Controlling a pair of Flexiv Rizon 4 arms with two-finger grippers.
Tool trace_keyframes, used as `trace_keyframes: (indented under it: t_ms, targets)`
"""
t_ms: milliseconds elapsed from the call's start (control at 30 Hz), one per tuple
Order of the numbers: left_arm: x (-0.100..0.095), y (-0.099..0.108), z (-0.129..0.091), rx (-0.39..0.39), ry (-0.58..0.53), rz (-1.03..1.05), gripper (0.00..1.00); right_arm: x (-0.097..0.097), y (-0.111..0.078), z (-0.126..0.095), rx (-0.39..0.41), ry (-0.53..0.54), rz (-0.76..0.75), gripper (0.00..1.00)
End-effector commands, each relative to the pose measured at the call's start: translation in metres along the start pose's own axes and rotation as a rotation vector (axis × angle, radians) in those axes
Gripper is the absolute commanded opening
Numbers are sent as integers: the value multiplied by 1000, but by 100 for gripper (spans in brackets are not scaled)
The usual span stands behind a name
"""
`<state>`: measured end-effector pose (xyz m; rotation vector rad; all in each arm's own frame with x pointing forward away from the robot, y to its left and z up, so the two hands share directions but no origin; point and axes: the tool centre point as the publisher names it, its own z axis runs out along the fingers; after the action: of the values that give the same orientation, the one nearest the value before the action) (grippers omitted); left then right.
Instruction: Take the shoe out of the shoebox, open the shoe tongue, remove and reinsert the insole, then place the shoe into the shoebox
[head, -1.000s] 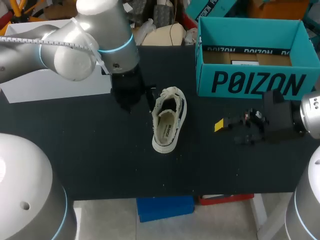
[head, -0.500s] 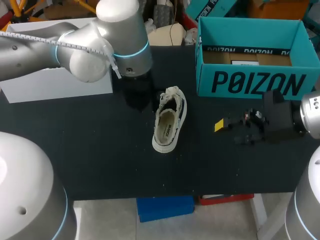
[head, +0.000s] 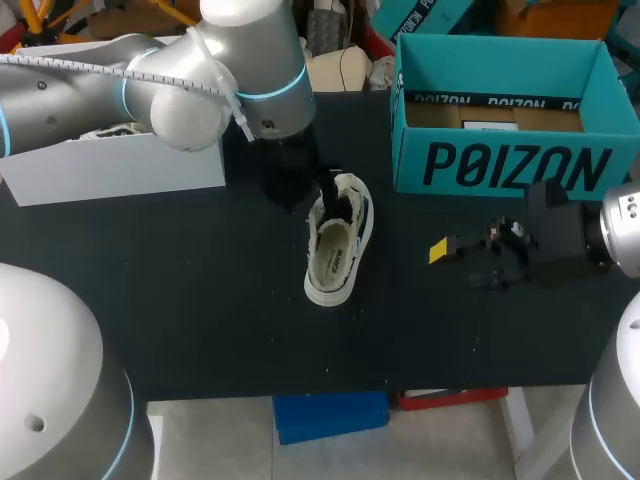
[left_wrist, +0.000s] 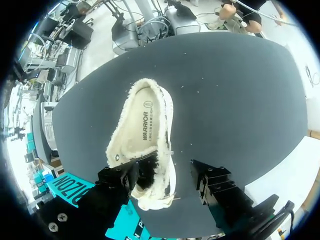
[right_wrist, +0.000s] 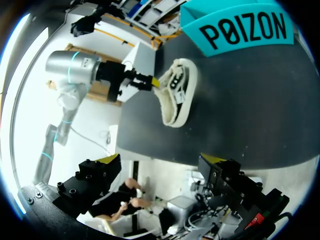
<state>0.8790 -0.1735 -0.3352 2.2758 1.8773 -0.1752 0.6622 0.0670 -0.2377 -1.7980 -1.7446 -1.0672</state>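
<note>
**Left arm is down at the tongue end of the shoe!**

The cream canvas low-top shoe (head: 335, 245) sits sole-down on the black table top (head: 200, 300), out of the teal cardboard shoebox (head: 500, 165), which stands open just beyond it. The left gripper (left_wrist: 167, 174) hangs right over the laced end with its jaws apart, one finger over the shoe's mouth and the other outside its wall. Nothing is pinched, and I'd say it's lining up to peel the tongue back. The pale insole (left_wrist: 142, 122) lies flat inside, so pulling it out looks not yet begun. The right gripper (right_wrist: 161, 162) waits in front of the box, spread wide and empty, well apart from the shoe, which leaves its partner room. A white open carton (head: 120, 175) sits at the table's left end.
</note>
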Motion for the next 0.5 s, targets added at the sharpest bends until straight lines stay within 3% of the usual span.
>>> trace_keyframes:
  t_ms: [33,500]
  targets:
    - [-1,1,-1,-5,-5,-1,66,0,0,-1,1,-1,0,100]
    - [9,-2,37,2,74,-20,61,0,0,-1,1,-1,0,100]
